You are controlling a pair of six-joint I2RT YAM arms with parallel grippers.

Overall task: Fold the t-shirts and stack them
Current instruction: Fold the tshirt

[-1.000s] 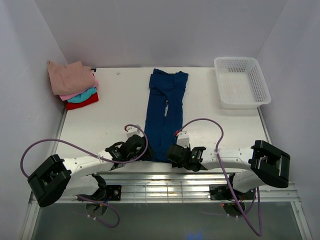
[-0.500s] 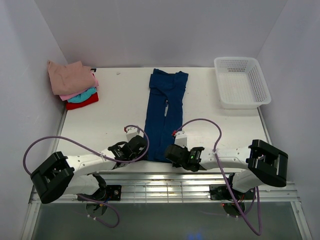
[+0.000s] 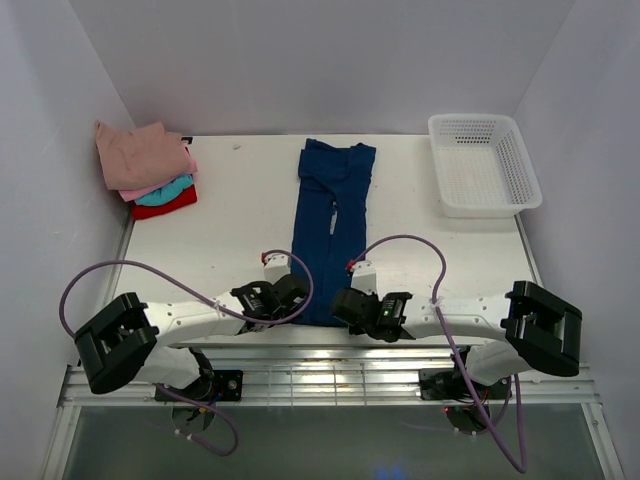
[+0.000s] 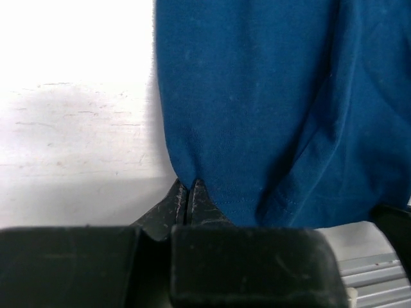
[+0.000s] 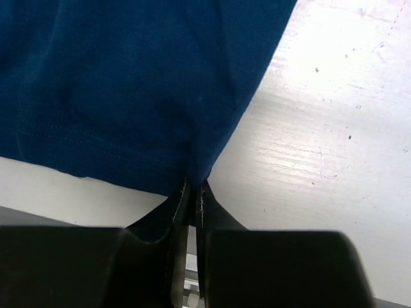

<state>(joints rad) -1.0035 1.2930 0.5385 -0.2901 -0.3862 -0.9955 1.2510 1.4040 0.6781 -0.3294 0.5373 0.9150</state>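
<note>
Top external view: at the near edge of the table (image 3: pixel 220 230), the left tool (image 3: pixel 295 297) and right tool (image 3: pixel 345 303) each pinch closed on a near hem corner of the navy tee (image 3: pixel 330 225), which lies folded lengthwise up the middle. Far left sit folded tees (image 3: pixel 150 170); far right, a basket (image 3: pixel 483 165), both well apart from it.

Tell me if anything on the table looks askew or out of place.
Nothing spilled or damaged. Only the stack in the far-left corner looks untidy: the teal tee and red tee poke out from under the skewed pink tees.
</note>
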